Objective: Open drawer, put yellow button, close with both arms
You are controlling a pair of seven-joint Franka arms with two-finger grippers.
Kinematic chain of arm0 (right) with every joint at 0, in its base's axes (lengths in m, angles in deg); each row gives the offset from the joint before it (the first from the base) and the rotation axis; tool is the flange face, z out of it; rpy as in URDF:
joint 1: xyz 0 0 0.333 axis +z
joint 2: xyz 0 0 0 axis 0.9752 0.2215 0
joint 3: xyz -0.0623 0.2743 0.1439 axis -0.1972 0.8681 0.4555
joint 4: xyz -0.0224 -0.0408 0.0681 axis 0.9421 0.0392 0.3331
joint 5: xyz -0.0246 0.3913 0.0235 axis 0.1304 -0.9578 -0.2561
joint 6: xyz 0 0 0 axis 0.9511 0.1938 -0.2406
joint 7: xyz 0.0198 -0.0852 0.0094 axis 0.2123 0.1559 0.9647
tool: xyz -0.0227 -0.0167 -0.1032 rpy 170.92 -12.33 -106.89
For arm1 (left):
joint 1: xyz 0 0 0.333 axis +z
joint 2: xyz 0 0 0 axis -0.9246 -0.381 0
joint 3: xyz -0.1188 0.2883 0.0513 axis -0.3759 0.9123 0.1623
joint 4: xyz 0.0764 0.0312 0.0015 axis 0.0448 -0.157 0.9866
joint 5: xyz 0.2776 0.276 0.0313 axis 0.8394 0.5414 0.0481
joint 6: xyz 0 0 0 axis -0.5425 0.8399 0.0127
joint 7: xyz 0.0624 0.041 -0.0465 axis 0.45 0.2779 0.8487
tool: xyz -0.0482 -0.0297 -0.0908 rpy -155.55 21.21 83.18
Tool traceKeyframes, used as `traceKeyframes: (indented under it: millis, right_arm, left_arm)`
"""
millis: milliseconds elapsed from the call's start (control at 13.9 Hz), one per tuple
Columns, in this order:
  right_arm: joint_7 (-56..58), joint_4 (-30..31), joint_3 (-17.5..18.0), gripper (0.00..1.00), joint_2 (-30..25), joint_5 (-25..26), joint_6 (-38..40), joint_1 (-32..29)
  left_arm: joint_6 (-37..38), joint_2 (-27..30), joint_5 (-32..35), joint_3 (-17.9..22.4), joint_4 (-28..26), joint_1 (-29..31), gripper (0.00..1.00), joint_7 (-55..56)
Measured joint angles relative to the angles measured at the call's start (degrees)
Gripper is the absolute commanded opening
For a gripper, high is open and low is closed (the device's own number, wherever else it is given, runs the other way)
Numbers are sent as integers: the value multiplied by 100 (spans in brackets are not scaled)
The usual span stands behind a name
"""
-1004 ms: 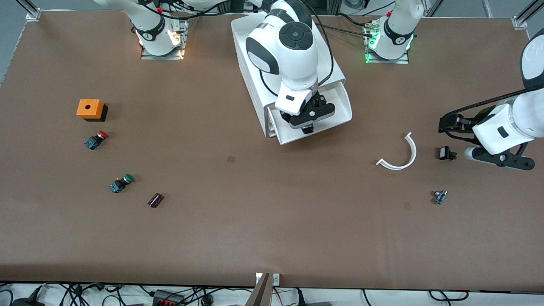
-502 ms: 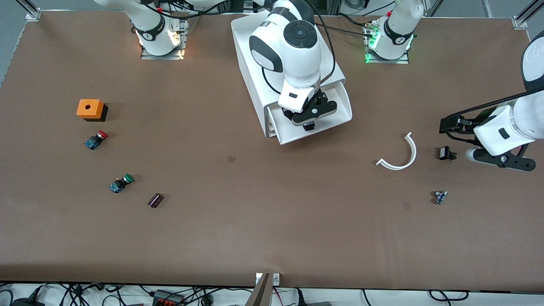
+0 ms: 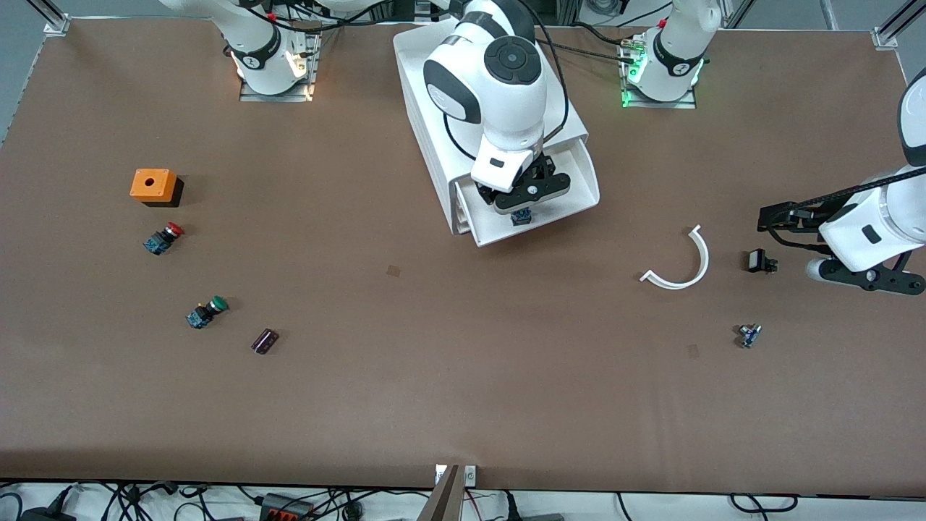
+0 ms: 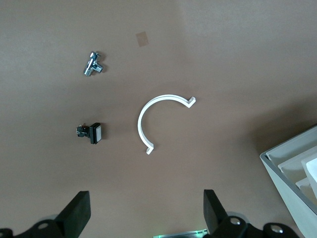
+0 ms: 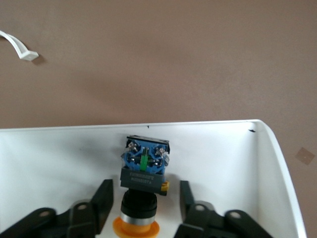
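Note:
The white cabinet (image 3: 427, 94) stands in the middle of the table, nearer to the arms' bases, and its top drawer (image 3: 571, 195) is pulled open. The yellow button (image 3: 520, 216) lies in the drawer. In the right wrist view it (image 5: 143, 183) shows an orange cap and a black-and-blue body resting on the drawer floor (image 5: 59, 158). My right gripper (image 3: 522, 210) is over the drawer and open. Its fingers stand on either side of the button (image 5: 143, 198) with a gap on each side. My left gripper (image 3: 861, 278) is open and empty (image 4: 147, 213) above the table at the left arm's end.
A white curved piece (image 3: 684, 264), a small black part (image 3: 758, 261) and a metal fitting (image 3: 749, 335) lie near the left gripper. At the right arm's end lie an orange box (image 3: 153, 186), a red button (image 3: 163, 238), a green button (image 3: 206, 312) and a dark small block (image 3: 265, 341).
My right gripper has shifted a little over the drawer, and the button's blue body now shows below it. My left gripper has drifted toward the left arm's end of the table.

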Motion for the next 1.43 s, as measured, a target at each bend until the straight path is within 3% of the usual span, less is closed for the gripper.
traceKeyframes:
  millis: [287,574,789,1004,1435]
  right_arm:
    - [-210,-436,-49,100,-93,0,17,-74]
    - [-226,-514,-182,100,-372,8,456,-596]
    - [-171,-494,-306,100,-406,22,681,-1219]
    - [177,-397,-338,100,-369,35,1026,-2041]
    - [969,-402,-363,100,-486,29,1641,-3590]
  left_arm:
    - [-3,0,0,0,1,0,100,1]
    - [-88,-1,0,0,1,-1,100,6]
    - [-226,-13,-1,-2,0,-3,100,140]
    - [-884,-125,-326,-78,-160,-101,100,679]
    - [-2120,-639,-488,-215,-664,-1210,100,2686]
